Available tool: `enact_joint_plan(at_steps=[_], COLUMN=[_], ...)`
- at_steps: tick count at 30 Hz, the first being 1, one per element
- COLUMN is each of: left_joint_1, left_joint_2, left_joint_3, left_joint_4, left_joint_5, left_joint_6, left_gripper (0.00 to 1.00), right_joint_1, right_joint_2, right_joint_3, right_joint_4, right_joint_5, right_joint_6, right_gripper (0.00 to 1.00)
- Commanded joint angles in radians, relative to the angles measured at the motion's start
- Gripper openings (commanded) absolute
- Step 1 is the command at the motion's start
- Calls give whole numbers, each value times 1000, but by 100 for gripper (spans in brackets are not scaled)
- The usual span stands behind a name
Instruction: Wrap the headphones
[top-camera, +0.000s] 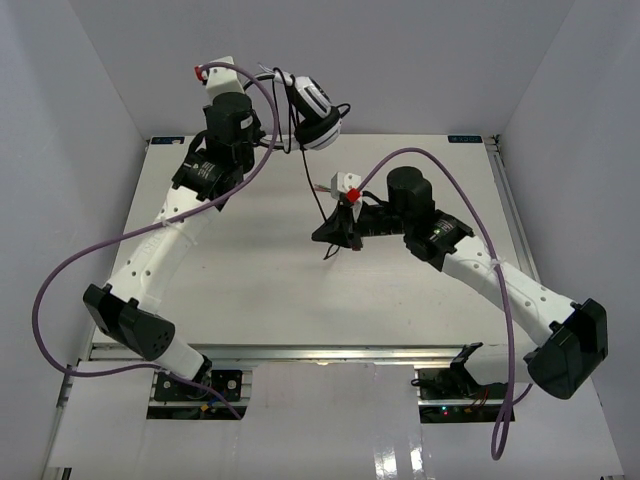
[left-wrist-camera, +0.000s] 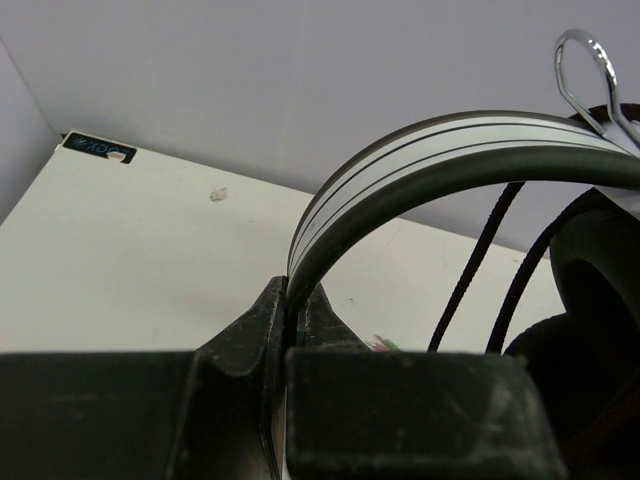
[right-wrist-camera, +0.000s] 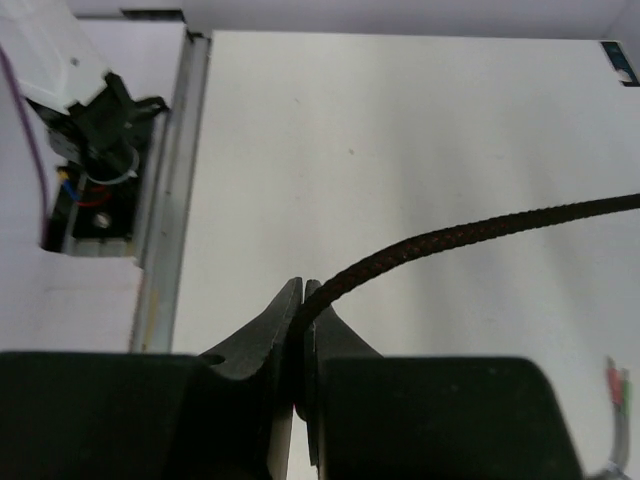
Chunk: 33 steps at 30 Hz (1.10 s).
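Headphones hang clamped in left gripper.

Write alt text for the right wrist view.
The right gripper is shut on the braided black headphone cord, which runs off to the right over the white table. Bare coloured wire ends show at the lower right edge.

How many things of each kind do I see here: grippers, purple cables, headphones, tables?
Grippers: 2, left gripper and right gripper
Purple cables: 2, left cable and right cable
Headphones: 1
Table: 1
Total: 6
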Motion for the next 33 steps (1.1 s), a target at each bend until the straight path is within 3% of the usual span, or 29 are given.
enact_joint_plan(at_steps=[1, 6, 11, 17, 24, 29, 31, 33], left_joint_1=[2, -23, -36, -41, -41, -41, -41, -41], left_joint_2=[32, 28, -56, -156, -264, -313, -328, -337], left_joint_3=[-21, -213, -417, -501, -571, -561, -546, -507], left_joint_4=[35, 2, 17, 5, -5, 6, 11, 19], left_joint_5=[3, 90, 221, 488, 686, 835, 840, 832], left_joint_6=[66, 127, 110, 178, 265, 226, 204, 154], left_gripper=[0, 0, 0, 0, 0, 0, 0, 0], right_joint_1=[31, 57, 57, 44, -65, -165, -200, -290], right_joint_2=[2, 42, 118, 183, 215, 246, 253, 262], right_joint_3=[174, 297, 381, 338, 283, 292, 295, 279], right_joint_4=[-299, -324, -254, -181, -155, -171, -171, -146], right_joint_5=[318, 630, 757, 858, 762, 506, 430, 241], right_joint_6=[-323, -518, -565, -618, -547, -418, -338, -248], right_gripper=[8, 8, 8, 8, 10, 11, 10, 9])
